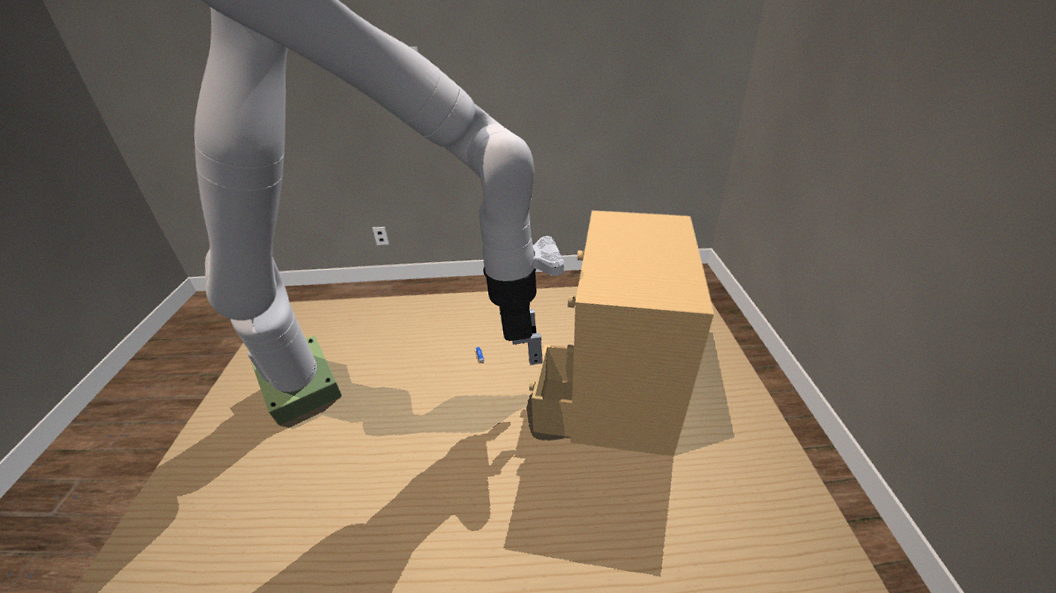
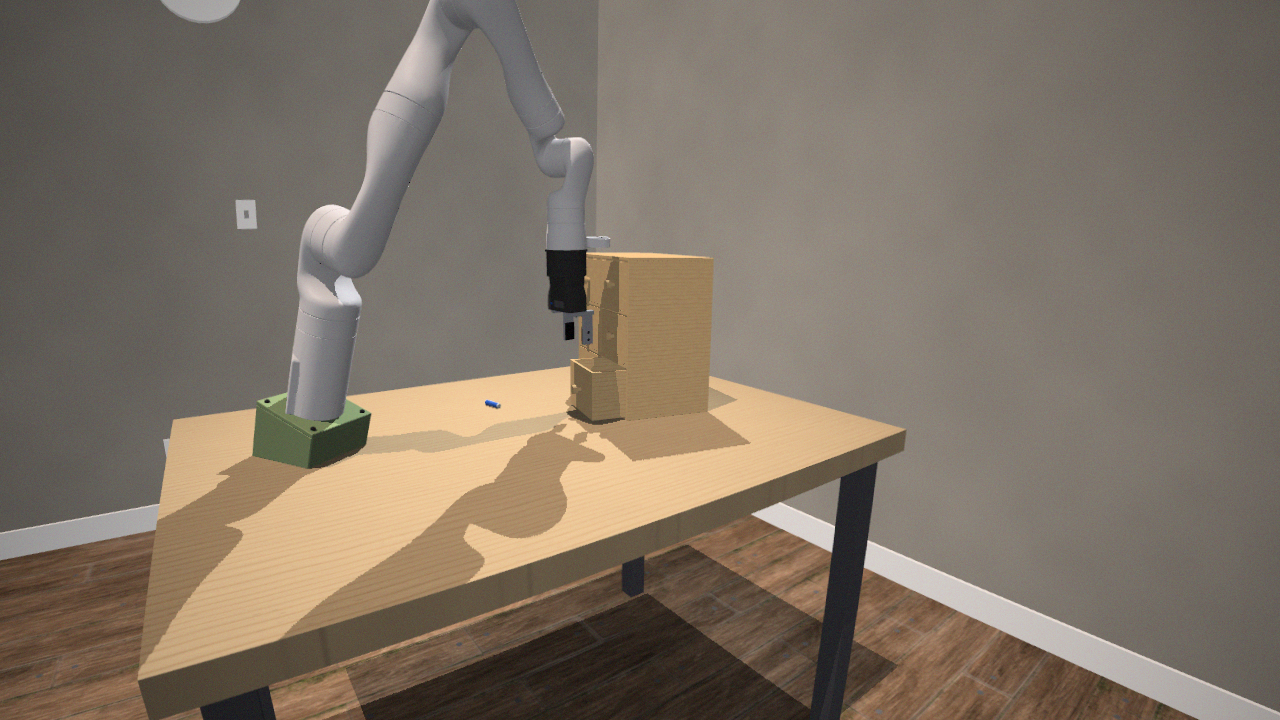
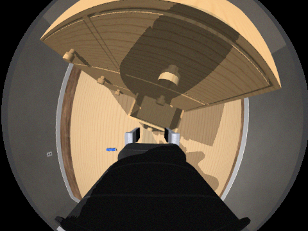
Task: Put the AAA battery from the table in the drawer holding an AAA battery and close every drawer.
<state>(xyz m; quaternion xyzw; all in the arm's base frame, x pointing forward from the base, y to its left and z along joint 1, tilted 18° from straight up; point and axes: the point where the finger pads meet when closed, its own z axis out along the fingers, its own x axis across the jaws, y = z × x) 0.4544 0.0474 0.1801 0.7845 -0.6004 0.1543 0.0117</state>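
The grey metal two-finger jaws (image 1: 528,352) (image 2: 578,331) stand wide open with nothing between them, above the pulled-out bottom drawer (image 1: 554,417) (image 2: 597,392) (image 3: 156,112) of the pale wooden chest (image 1: 640,370) (image 2: 666,335) (image 3: 135,45); well apart from them, the small blue cylindrical battery (image 1: 479,354) (image 2: 492,403) (image 3: 111,149) lies on the light wooden desk (image 1: 392,329) (image 2: 429,501) (image 3: 93,122)

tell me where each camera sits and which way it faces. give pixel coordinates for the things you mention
Top: high up, facing down across the table (image 1: 421,568) (image 2: 429,537); whole arm less its topmost bend, plus pincer (image 1: 534,352) (image 2: 577,333) (image 3: 152,132).
Exterior: lower, off the table's side, facing across it; arm and pincer.
Wrist: on the arm's end, facing past the pincer; its dark housing shows.
Top and exterior share the green base (image 1: 304,405) (image 2: 284,438).
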